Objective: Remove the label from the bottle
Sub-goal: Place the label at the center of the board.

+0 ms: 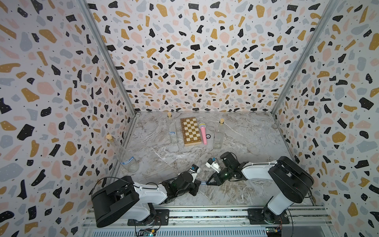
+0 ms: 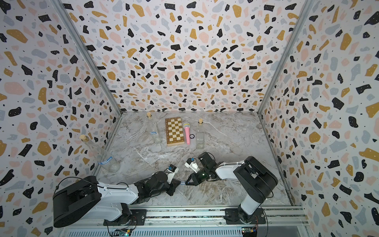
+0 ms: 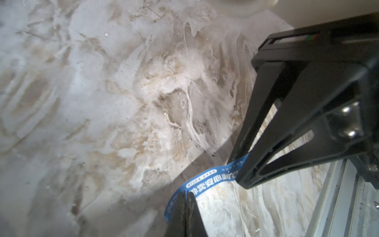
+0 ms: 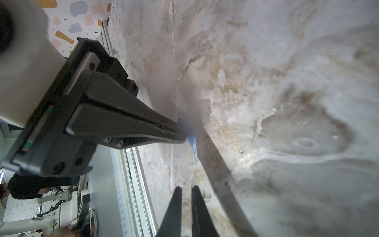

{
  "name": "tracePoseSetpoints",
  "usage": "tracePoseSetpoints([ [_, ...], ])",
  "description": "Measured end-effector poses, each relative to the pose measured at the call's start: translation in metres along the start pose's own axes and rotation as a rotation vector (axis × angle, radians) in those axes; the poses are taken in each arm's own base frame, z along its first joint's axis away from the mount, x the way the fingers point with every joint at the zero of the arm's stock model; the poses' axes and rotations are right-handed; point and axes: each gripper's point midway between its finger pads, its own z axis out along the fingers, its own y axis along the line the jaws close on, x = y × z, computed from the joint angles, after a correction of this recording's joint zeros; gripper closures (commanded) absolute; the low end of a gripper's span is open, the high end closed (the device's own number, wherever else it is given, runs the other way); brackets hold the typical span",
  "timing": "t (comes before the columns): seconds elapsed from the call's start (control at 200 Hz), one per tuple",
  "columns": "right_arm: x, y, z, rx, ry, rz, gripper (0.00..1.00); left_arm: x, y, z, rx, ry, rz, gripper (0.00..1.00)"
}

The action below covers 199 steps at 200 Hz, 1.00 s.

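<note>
Two ends of one blue label (image 3: pixel 211 180), strung between my jaws — left gripper (image 3: pixel 187 192) clamps one, right gripper (image 4: pixel 187 187) is part open around the other.

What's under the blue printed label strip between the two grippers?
Only bare grey-beige marble tabletop shows beneath the blue printed label strip. The strip's ends are hidden inside the left gripper and right gripper, the left pinched shut on it, the right part open.

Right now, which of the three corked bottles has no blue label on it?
The bottle beside the pink microphone, away from the chessboard: bare glass. The bottle by the chessboard and the bottle at the side wall each carry a blue strip.
</note>
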Motion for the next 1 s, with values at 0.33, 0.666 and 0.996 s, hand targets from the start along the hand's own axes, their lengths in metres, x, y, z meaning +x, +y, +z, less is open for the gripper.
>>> tracePoseSetpoints([
  [0.33,0.0,-0.0001,0.0,0.0,0.0,0.0,0.84,0.0013,0.0013,0.0004,-0.006,0.004,-0.022,0.95],
  [0.666,-0.0001,-0.0002,0.0,0.001,-0.001,-0.001,0.8,0.0043,0.0066,0.0015,-0.033,0.014,-0.03,0.96],
  [0.996,-0.0002,-0.0004,0.0,0.002,-0.001,-0.001,0.74,0.0004,0.0061,0.0062,-0.037,0.006,-0.045,0.97],
])
